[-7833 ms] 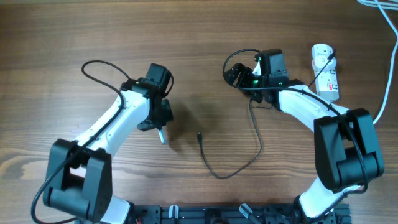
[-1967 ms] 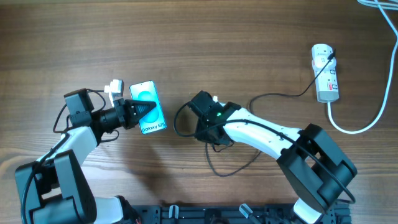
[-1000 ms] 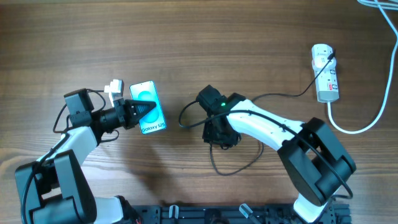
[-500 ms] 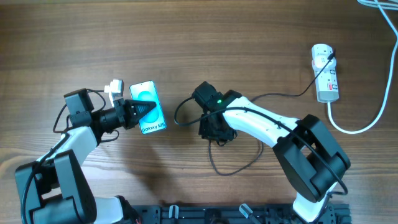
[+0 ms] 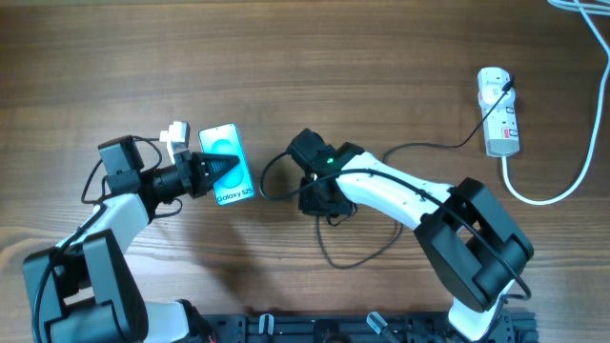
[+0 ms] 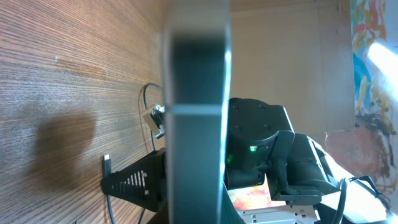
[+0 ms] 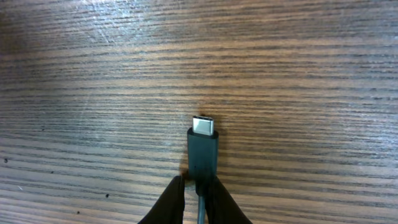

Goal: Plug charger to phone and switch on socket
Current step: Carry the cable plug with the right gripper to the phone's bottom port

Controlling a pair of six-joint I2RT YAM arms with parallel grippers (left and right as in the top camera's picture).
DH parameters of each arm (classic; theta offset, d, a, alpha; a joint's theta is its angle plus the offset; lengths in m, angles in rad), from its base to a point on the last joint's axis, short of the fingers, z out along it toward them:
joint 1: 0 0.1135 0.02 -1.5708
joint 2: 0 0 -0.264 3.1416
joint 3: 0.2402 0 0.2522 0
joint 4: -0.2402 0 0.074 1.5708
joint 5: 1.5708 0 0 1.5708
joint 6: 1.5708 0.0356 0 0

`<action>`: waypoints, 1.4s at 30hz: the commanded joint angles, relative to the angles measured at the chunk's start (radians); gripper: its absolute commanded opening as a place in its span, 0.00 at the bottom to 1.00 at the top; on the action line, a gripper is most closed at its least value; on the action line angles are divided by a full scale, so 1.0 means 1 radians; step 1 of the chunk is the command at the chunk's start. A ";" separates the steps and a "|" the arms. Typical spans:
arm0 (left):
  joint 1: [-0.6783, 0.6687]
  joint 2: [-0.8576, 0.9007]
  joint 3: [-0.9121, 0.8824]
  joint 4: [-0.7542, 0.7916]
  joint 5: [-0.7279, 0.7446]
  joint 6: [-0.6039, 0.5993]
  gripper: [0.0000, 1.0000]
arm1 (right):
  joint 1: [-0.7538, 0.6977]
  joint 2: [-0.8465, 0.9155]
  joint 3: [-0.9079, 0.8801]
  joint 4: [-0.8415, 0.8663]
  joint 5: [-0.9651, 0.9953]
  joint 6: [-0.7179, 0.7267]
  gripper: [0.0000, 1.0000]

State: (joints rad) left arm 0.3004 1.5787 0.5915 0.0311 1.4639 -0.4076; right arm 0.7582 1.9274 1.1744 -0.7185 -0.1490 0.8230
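phone [image 5: 227, 164]: cyan, face-up, left | charger [image 7: 203, 155]: black, looping, centre | socket [image 5: 498, 114]: white, far right

Left pincer [image 5: 215, 168] clamped, right pincer [image 7: 198, 188] closing.

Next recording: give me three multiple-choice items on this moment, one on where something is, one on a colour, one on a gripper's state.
1. In the overhead view, where is the socket?
A. upper right
B. between the arms
C. lower left
2. What colour is the screen of the phone?
A. red
B. cyan
C. black
3. What is the right gripper closing on?
A. the socket
B. the phone
C. the charger
Answers:
1 A: it lies near the right edge, apart from both arms.
2 B: the screen is bright cyan.
3 C: its fingertips are closing on the cable just behind the plug tip.
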 commanded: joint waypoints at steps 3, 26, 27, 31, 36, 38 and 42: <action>0.005 -0.012 0.000 0.007 0.028 0.034 0.04 | 0.007 0.076 -0.028 0.007 0.031 -0.013 0.11; 0.005 -0.012 0.000 0.018 0.008 0.056 0.04 | 0.098 -0.174 -0.089 0.327 -0.661 -0.674 0.04; 0.005 -0.012 0.000 0.018 0.008 0.056 0.04 | 0.119 -0.173 -0.089 0.371 -0.594 -0.590 0.04; 0.005 -0.012 0.000 0.018 0.001 0.056 0.04 | 0.135 -0.173 -0.089 0.507 -0.539 -0.405 0.04; 0.005 -0.012 0.000 0.018 -0.001 0.056 0.04 | 0.135 -0.173 -0.089 0.512 -0.467 -0.261 0.04; 0.005 -0.012 0.000 0.017 -0.018 0.056 0.04 | 0.135 -0.173 -0.089 0.512 -0.449 -0.217 0.04; 0.005 -0.012 0.000 0.018 -0.029 0.056 0.04 | 0.135 -0.173 -0.089 0.521 -0.452 -0.193 0.04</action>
State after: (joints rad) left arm 0.3004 1.5787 0.5915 0.0456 1.4288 -0.3710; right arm 0.8913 1.7573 1.0904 -0.2008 -0.6090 0.5877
